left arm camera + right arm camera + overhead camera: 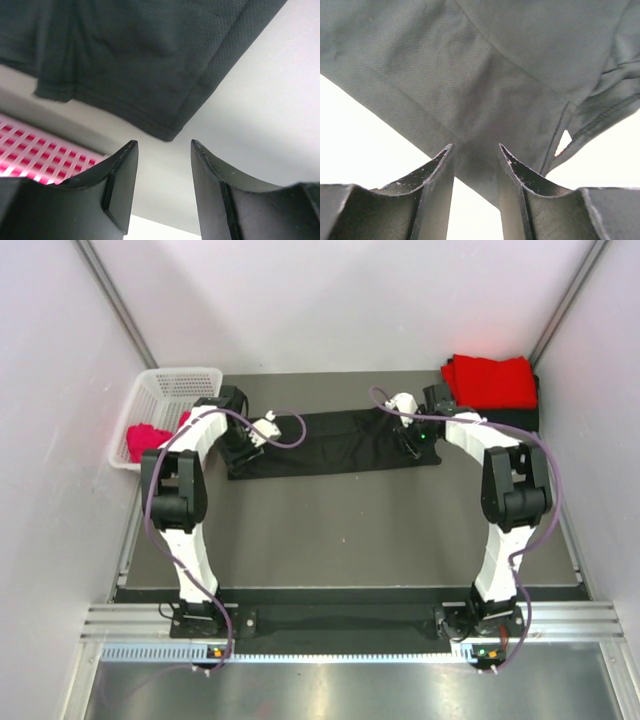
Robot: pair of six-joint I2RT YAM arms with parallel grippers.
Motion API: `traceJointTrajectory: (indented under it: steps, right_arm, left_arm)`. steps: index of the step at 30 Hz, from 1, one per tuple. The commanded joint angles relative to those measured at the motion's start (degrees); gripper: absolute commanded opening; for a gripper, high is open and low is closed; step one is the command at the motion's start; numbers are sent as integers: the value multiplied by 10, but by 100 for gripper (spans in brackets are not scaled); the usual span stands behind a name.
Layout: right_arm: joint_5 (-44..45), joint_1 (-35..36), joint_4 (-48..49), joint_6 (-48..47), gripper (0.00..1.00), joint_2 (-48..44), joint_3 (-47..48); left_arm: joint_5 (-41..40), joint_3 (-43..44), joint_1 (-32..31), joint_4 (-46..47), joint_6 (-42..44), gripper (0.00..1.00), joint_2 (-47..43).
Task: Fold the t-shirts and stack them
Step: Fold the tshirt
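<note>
**Desk:** What does the overhead give you?

**Me:** I see the black t-shirt (335, 440) lying as a long flat band across the middle of the table (340, 530), running left to right. My left gripper (258, 436) is over its left end and my right gripper (408, 428) is over its right end. In the far right corner a folded red t-shirt (490, 382) sits on a dark t-shirt (522, 418). The white basket (175, 390) is in the far left corner with pink-red cloth (145, 442) in it.

**Desk:** How are the jaws from up there?

**Me:** I can't tell from that view, as they're too small.

**Desk:** Left wrist, then.

**Me:** My left fingers (117, 185) are spread wide with nothing between them. A hemmed corner of the black t-shirt lies flat just beyond the tips, clear of both. The basket's lattice shows pinkish at the left edge.

**Desk:** And the right wrist?

**Me:** My right fingers (432, 190) are parted too, a little narrower. A corner of the black t-shirt reaches down into the gap between them, and the cloth fills the upper part of the view, with pale table on either side. The pads stand well off from each other and there's light below the cloth. I read them as straddling the corner, not squeezing it.
</note>
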Motion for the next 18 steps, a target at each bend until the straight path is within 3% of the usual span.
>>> traceJointTrajectory:
  steps: [1, 11, 13, 18]
  right_arm:
    - [-7, -5, 6, 5, 38, -47, -6]
    - [-4, -3, 6, 1, 38, -54, -13]
    - [-5, -2, 6, 1, 38, -55, -15]
    - [-5, -2, 6, 4, 38, -60, -17]
  left_arm:
    - [-8, -4, 1, -16, 29, 52, 20]
    - [-19, 0, 1, 3, 40, 53, 61]
    - [-20, 2, 1, 3, 42, 49, 66]
    - [-12, 22, 1, -34, 36, 0, 82]
